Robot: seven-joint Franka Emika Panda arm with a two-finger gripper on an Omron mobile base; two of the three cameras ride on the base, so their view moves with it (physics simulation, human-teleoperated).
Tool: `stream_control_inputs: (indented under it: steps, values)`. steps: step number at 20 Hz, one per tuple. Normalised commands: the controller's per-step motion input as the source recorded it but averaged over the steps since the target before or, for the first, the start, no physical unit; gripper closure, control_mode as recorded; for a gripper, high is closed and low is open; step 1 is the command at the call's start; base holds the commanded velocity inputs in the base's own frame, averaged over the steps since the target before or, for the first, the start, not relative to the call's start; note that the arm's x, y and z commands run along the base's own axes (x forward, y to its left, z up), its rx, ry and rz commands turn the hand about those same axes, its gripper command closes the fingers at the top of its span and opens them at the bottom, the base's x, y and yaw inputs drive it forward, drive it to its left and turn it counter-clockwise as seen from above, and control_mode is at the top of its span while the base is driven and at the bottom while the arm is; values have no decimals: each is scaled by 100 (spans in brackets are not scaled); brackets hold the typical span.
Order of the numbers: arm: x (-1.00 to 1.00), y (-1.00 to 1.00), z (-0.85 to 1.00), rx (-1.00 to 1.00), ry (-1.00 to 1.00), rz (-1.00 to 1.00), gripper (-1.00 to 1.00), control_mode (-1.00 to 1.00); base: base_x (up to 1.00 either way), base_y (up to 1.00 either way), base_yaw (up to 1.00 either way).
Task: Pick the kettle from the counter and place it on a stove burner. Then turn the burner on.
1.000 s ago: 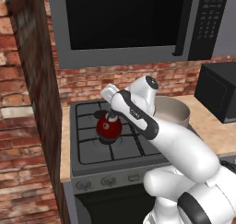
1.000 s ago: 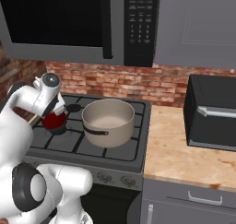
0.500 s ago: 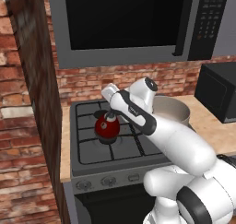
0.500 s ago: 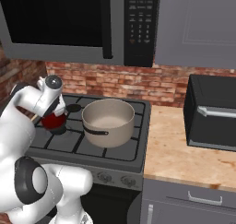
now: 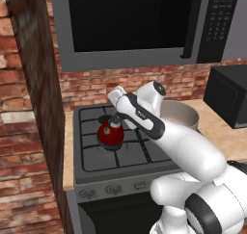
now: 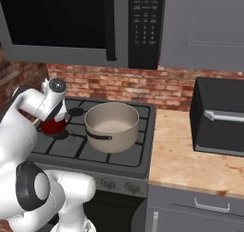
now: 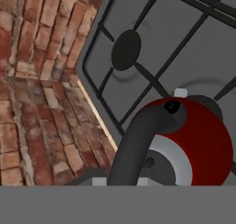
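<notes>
The red kettle (image 5: 110, 136) (image 6: 53, 126) (image 7: 198, 140) is held upright just above the grate over the stove's front left burner. My gripper (image 5: 117, 118) (image 6: 56, 115) (image 7: 120, 181) sits directly above it, shut on its dark looped handle (image 7: 138, 140), which runs down between the fingers at the bottom of the hand view. The burner under the kettle is partly hidden. The back left burner (image 5: 103, 118) (image 7: 126, 50) lies bare behind it. The tan counter (image 5: 226, 136) (image 6: 186, 154) stretches to the right of the stove.
A big beige pot (image 5: 179, 115) (image 6: 112, 126) occupies the stove's right side, close to my arm. A black toaster oven (image 6: 219, 116) stands on the counter. The microwave (image 5: 130, 21) hangs overhead. A brick wall (image 5: 29, 108) borders the left. Knobs (image 5: 88, 193) line the stove front.
</notes>
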Motion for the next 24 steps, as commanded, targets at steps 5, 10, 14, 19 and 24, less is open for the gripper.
stream_control_inputs:
  steps: [5, 10, 14, 19, 24]
  values:
    - [7, 0, -3, 2, 0, -7, 100, -100, 0, 0, 0]
    - [6, -1, 0, 0, 0, -8, 100, -100, 0, 0, 0]
    - [0, -4, 0, 0, 1, -8, 100, -100, 0, 0, 0]
    - [0, -6, 0, 0, 5, -7, 100, -100, 0, 0, 0]
    - [1, 0, 0, 0, 7, -4, 100, -100, 0, 0, 0]
